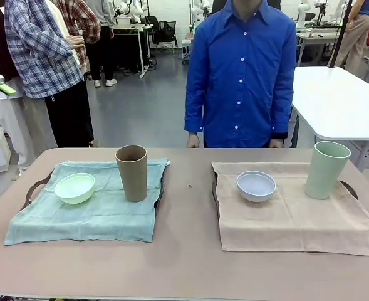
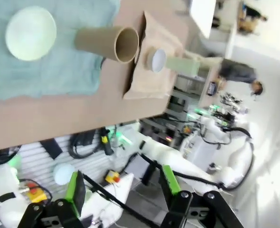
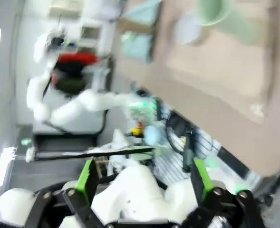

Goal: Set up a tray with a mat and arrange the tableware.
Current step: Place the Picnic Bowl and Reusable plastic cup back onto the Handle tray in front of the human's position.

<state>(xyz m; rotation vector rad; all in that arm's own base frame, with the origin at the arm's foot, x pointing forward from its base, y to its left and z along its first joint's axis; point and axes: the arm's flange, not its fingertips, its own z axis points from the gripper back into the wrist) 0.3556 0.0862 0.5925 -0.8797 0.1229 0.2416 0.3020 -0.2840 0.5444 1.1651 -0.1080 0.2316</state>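
On the left, a teal mat (image 1: 90, 207) covers a dark tray (image 1: 161, 188) and carries the mint green bowl (image 1: 75, 187) and the upright brown cup (image 1: 131, 172). On the right, a beige mat (image 1: 297, 216) over a second tray (image 1: 213, 188) holds the light blue bowl (image 1: 256, 185) and the pale green cup (image 1: 326, 169). The left wrist view looks down on the mint bowl (image 2: 30, 32), brown cup (image 2: 106, 43), light blue bowl (image 2: 156, 60) and pale green cup (image 2: 182, 65); my left gripper (image 2: 123, 183) is open and empty, well off the table. My right gripper (image 3: 142, 178) is open too, away from the table, in a blurred view.
A person in a blue shirt (image 1: 240, 72) stands at the far edge of the table, hands low. Other people stand at the back left. A white table (image 1: 341, 100) is at the back right. A small speck (image 1: 189, 185) lies between the trays.
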